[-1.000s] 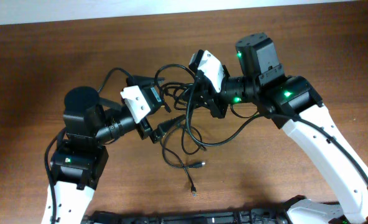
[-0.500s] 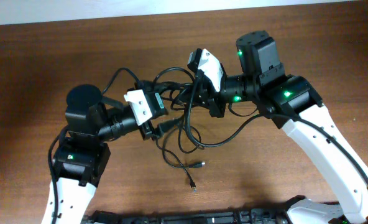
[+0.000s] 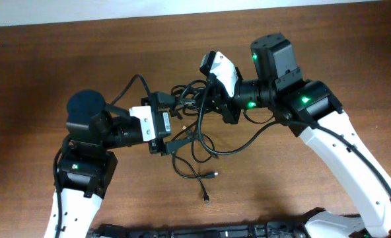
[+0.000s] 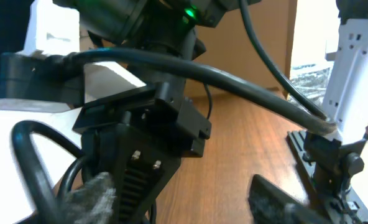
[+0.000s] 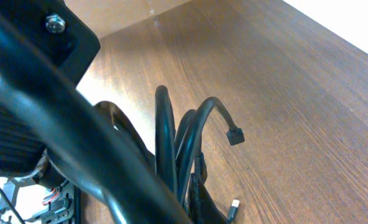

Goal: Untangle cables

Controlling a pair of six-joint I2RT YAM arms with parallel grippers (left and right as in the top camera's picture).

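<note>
Both arms are reaching inward; the left gripper (image 3: 177, 124) is gaping beside tangled black cables (image 3: 202, 151), the right gripper (image 3: 203, 106) is sitting among them, its jaws shut.

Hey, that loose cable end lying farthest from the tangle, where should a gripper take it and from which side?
Grip the loose cable end on its straight run just behind the tip, coming down from above with the jaws across it. It lies flat on bare table, apart from the tangle.
</note>
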